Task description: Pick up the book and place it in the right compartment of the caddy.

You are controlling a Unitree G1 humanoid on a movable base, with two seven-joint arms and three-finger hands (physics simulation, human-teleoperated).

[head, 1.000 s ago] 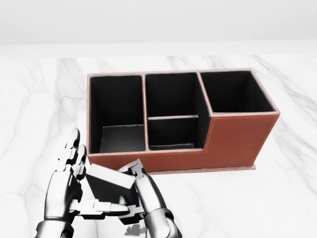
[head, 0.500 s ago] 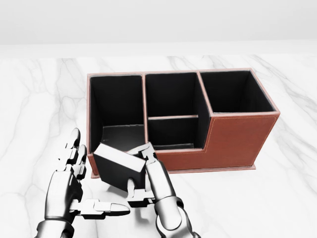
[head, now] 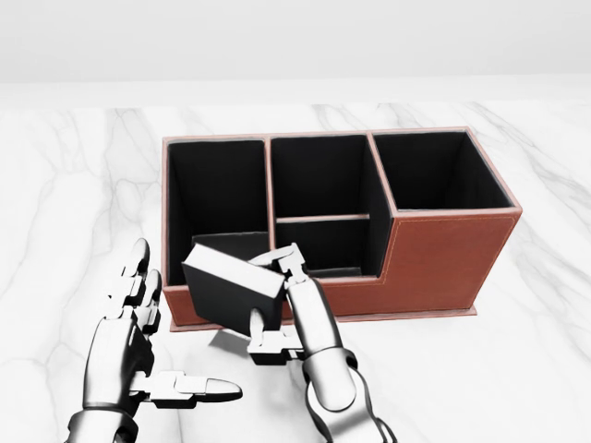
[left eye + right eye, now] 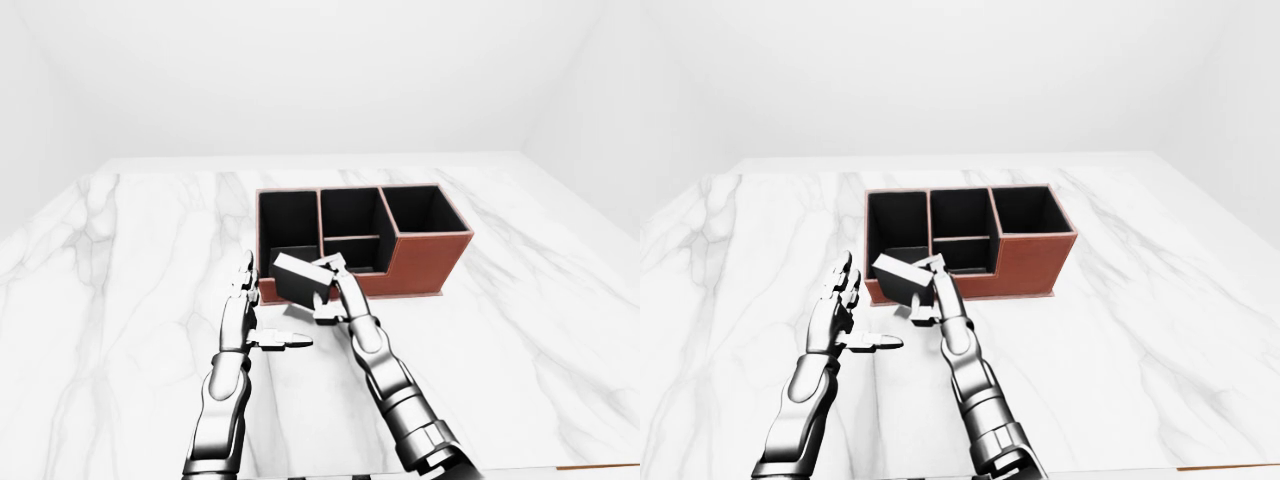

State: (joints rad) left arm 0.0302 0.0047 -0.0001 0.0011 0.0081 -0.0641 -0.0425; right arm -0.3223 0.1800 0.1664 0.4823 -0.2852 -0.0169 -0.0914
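Observation:
The dark book is tilted and held above the marble table, over the low near wall of the caddy's left compartment. My right hand is shut on the book's right end, one finger on top and the thumb below. My left hand is open and empty at the lower left, apart from the book. The brown caddy has black insides. Its right compartment is the tall one at the upper right, and nothing shows inside it.
The caddy also has a left compartment and a middle one with a lower pocket below it. The white marble table spreads all around. A pale wall stands behind the table.
My right hand has lifted the book up and away from my left hand, toward the caddy's left compartment. The left hand has stayed in place, open.

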